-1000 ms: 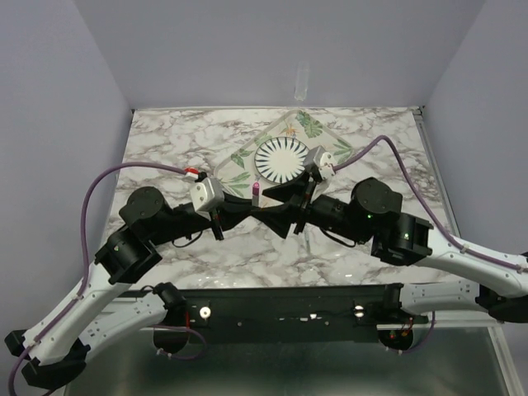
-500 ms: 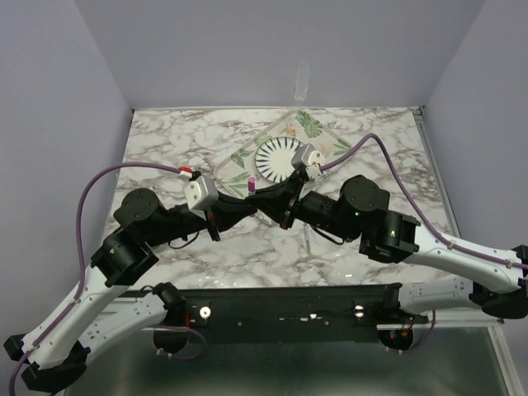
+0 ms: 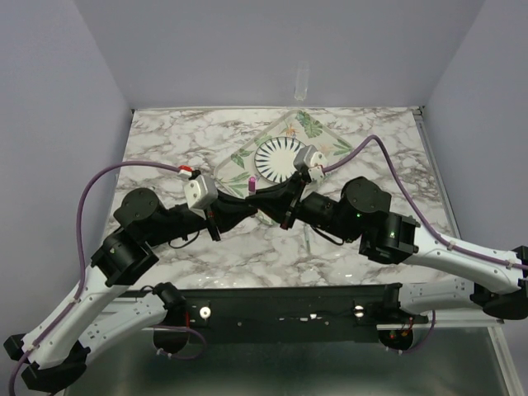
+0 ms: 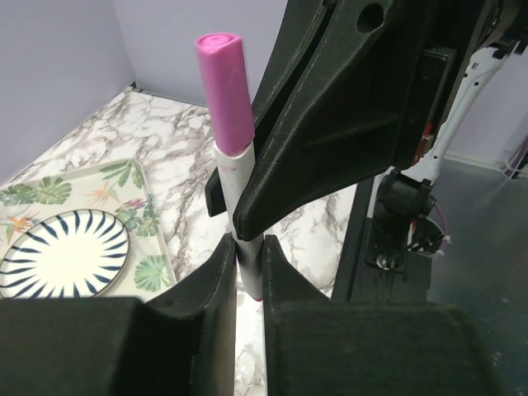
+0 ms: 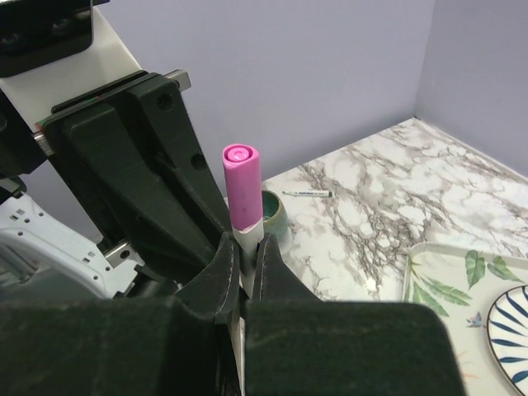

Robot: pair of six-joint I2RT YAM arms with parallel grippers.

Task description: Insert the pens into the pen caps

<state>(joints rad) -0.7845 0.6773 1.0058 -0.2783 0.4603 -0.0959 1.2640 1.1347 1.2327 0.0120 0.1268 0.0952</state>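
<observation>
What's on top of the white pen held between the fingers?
A pink cap sits on the upper end of the pen. The cap hides the tip; the fingers hide the lower barrel.

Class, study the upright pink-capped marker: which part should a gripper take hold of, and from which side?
Grip the white barrel below the pink cap, coming in level from the side. It stands upright, cap on top, so jaws close across the straight round barrel; the left gripper and right gripper clamp there.
</observation>
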